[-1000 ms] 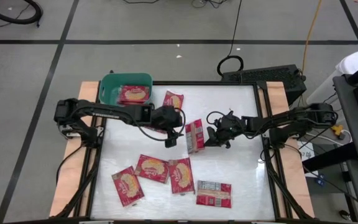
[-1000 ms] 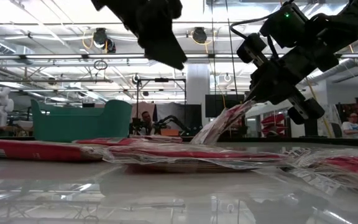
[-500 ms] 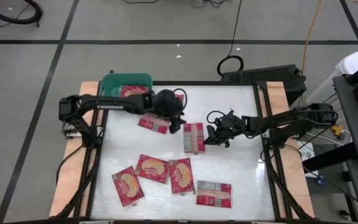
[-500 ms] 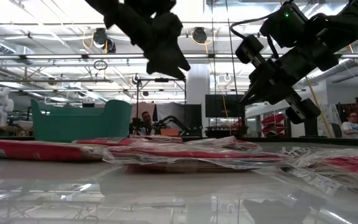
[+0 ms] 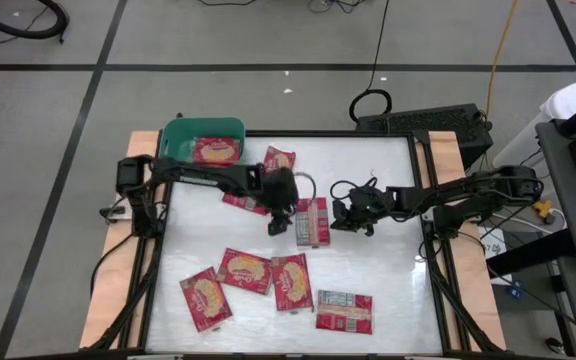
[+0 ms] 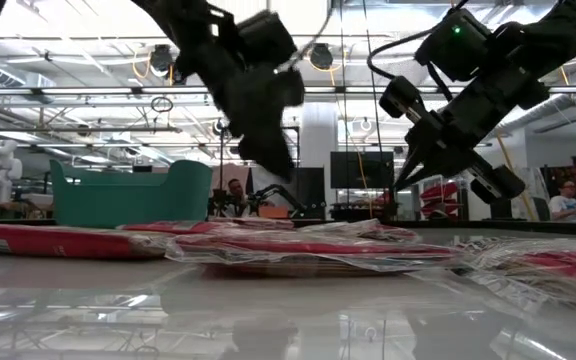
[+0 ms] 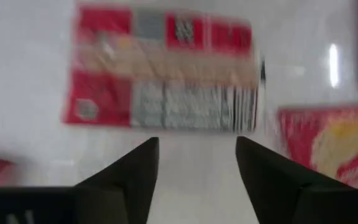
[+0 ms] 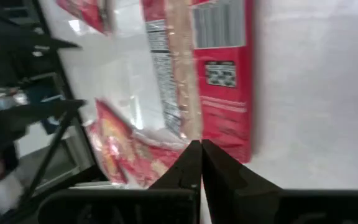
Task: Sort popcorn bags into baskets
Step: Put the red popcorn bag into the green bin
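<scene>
1. Popcorn bags (image 5: 247,271) lie scattered across my frame's lower middle; one bag (image 5: 215,150) sits inside the teal basket (image 5: 175,140) at upper left.
2. I see the left gripper (image 5: 280,222) at centre, fingers spread apart, hovering empty just beside a label-up bag (image 5: 312,221).
3. My right gripper (image 5: 340,218), right of that bag, has its fingers pressed together, empty.

mid surface crowded — left pincer (image 5: 284,221) and right pincer (image 5: 339,217) flank one label-up packet (image 5: 312,221), little room between. near edge blocked by four packets (image 5: 273,281). far right of the surface (image 5: 378,160) bare — open passage.
</scene>
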Tool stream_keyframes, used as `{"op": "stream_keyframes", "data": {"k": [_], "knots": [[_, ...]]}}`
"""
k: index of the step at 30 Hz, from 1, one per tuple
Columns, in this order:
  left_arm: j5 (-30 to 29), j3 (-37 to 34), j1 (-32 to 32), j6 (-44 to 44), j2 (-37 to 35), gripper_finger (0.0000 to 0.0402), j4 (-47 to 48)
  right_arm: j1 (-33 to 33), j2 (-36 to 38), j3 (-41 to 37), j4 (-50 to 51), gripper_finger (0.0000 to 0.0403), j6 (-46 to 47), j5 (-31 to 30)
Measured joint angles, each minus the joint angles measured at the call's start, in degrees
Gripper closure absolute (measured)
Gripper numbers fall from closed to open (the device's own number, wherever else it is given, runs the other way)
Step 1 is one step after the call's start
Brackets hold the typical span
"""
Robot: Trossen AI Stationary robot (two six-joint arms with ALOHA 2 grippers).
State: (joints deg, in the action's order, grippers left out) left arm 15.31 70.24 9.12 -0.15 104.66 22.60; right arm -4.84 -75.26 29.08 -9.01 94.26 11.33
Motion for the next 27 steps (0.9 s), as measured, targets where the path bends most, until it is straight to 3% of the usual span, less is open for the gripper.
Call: {"op": "stream_keyframes", "data": {"k": [4,12,20,27], "knots": [[-0.3,0.1,-2.3,1.8,2.9,0.0232,-3.5,0.1,-1.7,0.2,2.7,0.038,-0.2,-0.1],[-0.7,0.2,-4.4,2.0,6.9,0.0294,-7.9,1.3,-7.9,0.3,-1.3,0.0329,1.5,0.5],[-1.1,0.3,-3.5,0.1,11.2,0.0307,-8.4,1.2,-10.8,0.4,-4.5,0.0272,2.3,-1.0],[-0.8,0.3,-3.3,0.0,12.0,0.0307,-10.4,1.2,-12.8,0.2,-10.3,0.0253,-1.0,-2.0]]}}
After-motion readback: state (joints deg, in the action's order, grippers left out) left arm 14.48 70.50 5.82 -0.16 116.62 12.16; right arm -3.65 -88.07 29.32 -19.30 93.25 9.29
